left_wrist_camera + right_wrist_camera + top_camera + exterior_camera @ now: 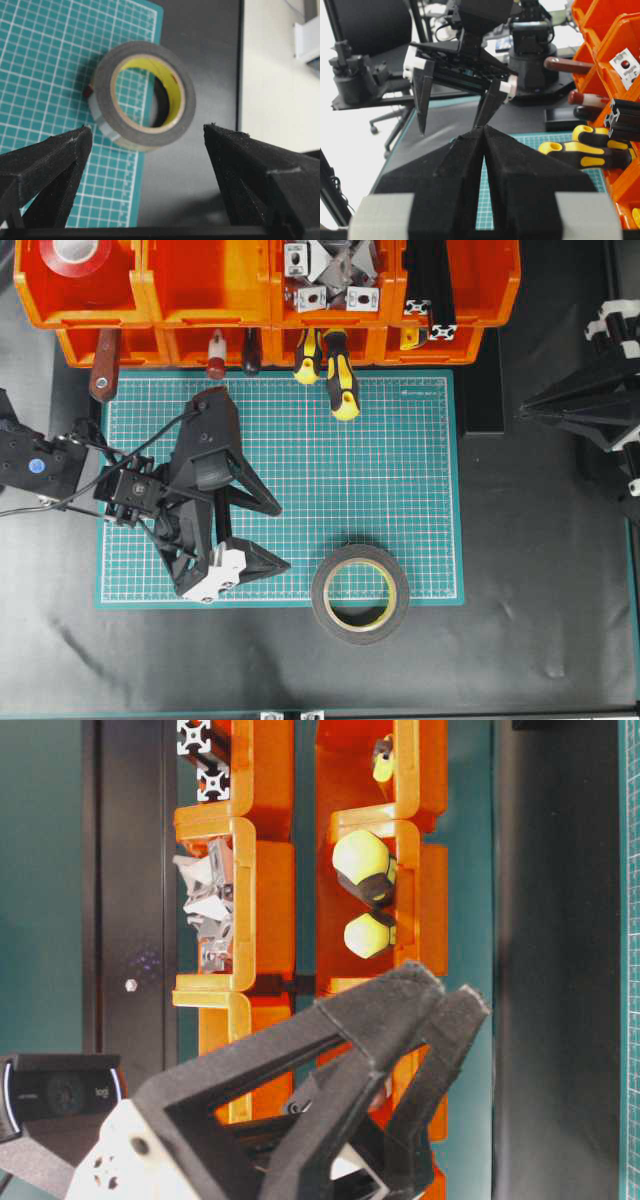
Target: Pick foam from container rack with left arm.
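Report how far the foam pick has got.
Done: the foam is out of the container rack, lying flat across the green mat's front edge. In hand: nothing; the left gripper is open beside it, the right gripper shut. Left: apparently only to withdraw.

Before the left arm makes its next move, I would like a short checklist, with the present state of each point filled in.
1. Left pincer open: ok, the wrist view shows its fingers wide apart.
2. Nothing held in the left pincer: ok.
3. Foam out of the container rack: ok, it lies flat, partly on the green mat and partly over its front edge.
4. Foam between the fingers: not ok, it lies ahead of the tips.
5. Right pincer clear of the work: ok, shut and off at the side.
6. Foam free of anything nearby: ok, nothing touches it.
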`<state>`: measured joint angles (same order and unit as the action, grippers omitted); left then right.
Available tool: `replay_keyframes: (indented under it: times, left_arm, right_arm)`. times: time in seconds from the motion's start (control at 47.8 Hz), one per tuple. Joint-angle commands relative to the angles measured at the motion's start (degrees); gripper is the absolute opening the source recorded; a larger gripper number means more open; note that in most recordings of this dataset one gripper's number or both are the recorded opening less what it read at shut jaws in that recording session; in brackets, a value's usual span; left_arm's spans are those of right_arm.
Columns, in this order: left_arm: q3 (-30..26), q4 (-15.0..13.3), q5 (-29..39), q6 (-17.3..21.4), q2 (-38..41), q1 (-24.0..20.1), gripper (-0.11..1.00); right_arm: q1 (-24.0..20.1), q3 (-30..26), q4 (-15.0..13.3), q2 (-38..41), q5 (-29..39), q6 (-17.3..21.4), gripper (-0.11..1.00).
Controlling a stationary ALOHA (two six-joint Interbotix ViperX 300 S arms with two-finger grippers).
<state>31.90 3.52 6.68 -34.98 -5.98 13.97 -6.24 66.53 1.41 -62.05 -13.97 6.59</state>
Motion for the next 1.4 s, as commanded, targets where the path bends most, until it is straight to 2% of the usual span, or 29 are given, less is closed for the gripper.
replay_keyframes:
  times: [0.0,0.44,0.817,1.215,1.382]
  left_arm:
    - [-0.7,0.2,0.0,0.4,-2.9,-0.2,0.91]
    - [3.3,0.4,5.8,0.6,-16.2,-0.3,0.91]
    - [8.6,0.4,6.9,8.4,-30.8,-0.8,0.89]
    - [11.9,0.4,11.3,9.5,-46.1,-1.7,0.83]
    - [12.8,0.4,12.9,9.8,-49.4,-2.1,0.83]
  right_arm:
    - [-0.1,-1.8,0.1,0.4,-0.1,0.1,0.0]
    - [-0.1,-1.8,0.1,0.3,0.4,0.1,0.0]
    - [-0.1,-1.8,0.1,0.4,0.4,0.0,0.0]
    - [0.4,-1.4,0.1,0.3,0.4,-0.3,0.0]
    - [0.4,-1.3,0.1,0.3,0.4,-0.3,0.0]
